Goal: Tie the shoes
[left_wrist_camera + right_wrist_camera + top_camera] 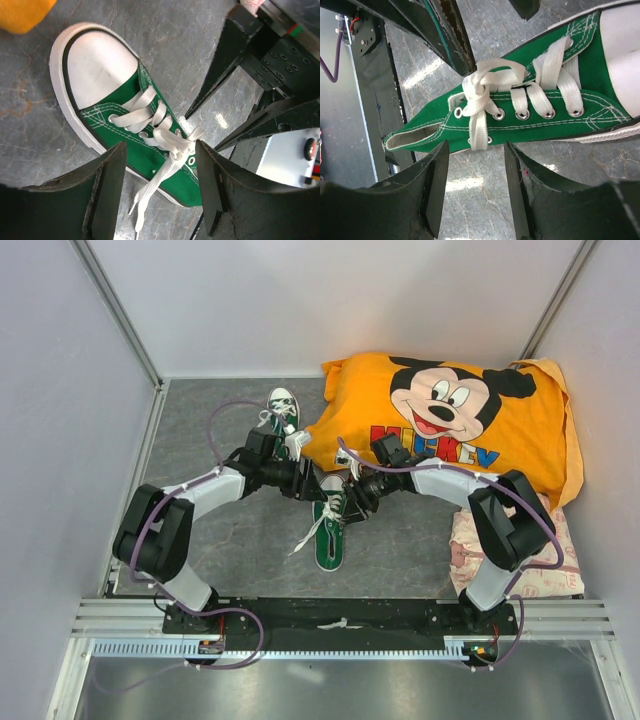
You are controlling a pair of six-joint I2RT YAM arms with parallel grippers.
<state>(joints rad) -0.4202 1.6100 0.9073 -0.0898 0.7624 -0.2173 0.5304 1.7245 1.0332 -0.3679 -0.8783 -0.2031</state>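
Note:
One green sneaker [330,530] lies mid-table with its toe toward the pillow. Its white laces [308,532] trail to the left. The second green sneaker [283,410] lies farther back on the left. My left gripper [316,485] and right gripper [352,502] hover over the near shoe from either side. In the left wrist view the left gripper [157,190] is open and empty above the shoe [150,155], with a loose lace [155,185] hanging between its fingers. In the right wrist view the right gripper [475,190] is open and empty beside the shoe [530,125], near its crossed laces [482,90].
An orange Mickey Mouse pillow [450,420] fills the back right, close to both grippers. A pink-and-white patterned bundle [515,550] lies at the right, under the right arm. Grey walls enclose the table on three sides. The arms' base rail [340,618] runs along the near edge.

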